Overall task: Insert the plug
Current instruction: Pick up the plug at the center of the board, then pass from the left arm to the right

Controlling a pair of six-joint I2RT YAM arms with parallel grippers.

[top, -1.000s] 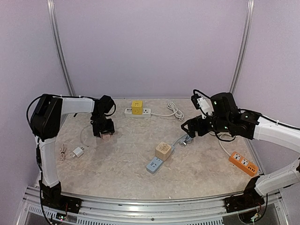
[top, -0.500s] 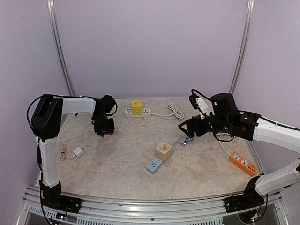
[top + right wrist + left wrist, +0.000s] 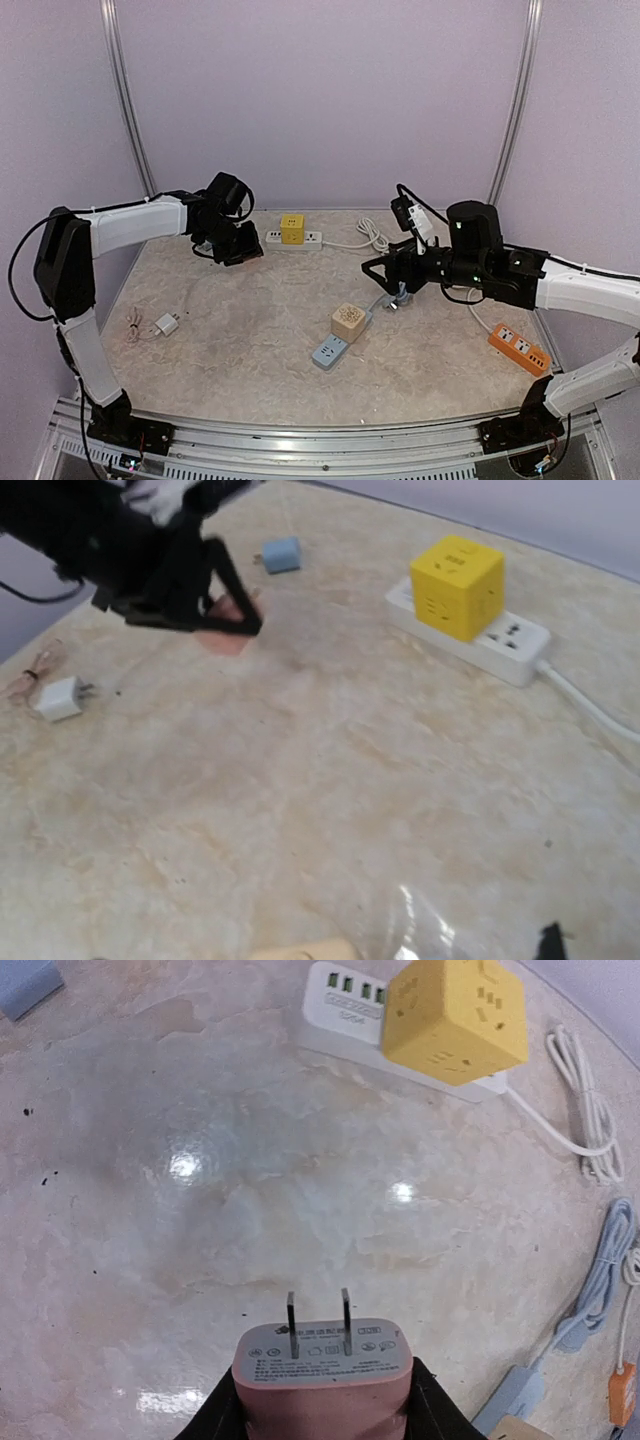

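left wrist view: the left gripper (image 3: pixel 325 1402) is clamped on the pink plug (image 3: pixel 322 1372), with a finger (image 3: pixel 228 1418) pressed to each side of its body. the two prongs stick out past the fingertips. that hold seems chosen to leave the prongs free, so they can lead the way into a socket. the plug looks lifted clear of the table (image 3: pixel 180 1220). ahead of the prongs and somewhat to their right lies the white strip (image 3: pixel 345 1005), with the yellow cube (image 3: pixel 455 1015) sitting on it, well apart from the fingertips. its slots are the likely target, so the gap has yet to be crossed. further right, the right gripper (image 3: pixel 382 270) hangs near the blue cable (image 3: pixel 385 297). i see nothing between its fingers, and i cannot tell how wide they stand.
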